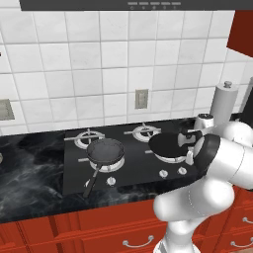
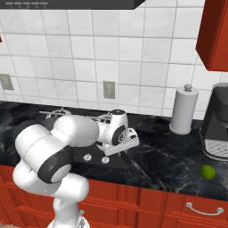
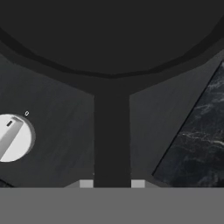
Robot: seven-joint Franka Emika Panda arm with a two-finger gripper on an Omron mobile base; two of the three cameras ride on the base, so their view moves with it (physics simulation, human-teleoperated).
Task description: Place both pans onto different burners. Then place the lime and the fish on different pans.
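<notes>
Hand view looks straight down the black pan's handle [image 3: 111, 135], which runs up between the two finger tips [image 3: 86, 183] of the gripper [image 3: 111, 183] into the pan's dark round body; the jaws are clamped tight on that handle. A silver knob [image 3: 13, 138] lies off to one side on the black cooktop [image 3: 57, 113], and marbled dark counter [image 3: 197, 144] shows on the other. From the left base view, the black pan [image 1: 165, 143] sits at the front right burner with the arm's wrist over it, while the grey-black pan [image 1: 105, 150] rests on the front left burner [image 1: 106, 165]. From the right base view, the lime [image 2: 208, 172] lies on the counter well to the right, near a coffee machine [image 2: 217, 129] and a paper towel roll [image 2: 185, 111].
</notes>
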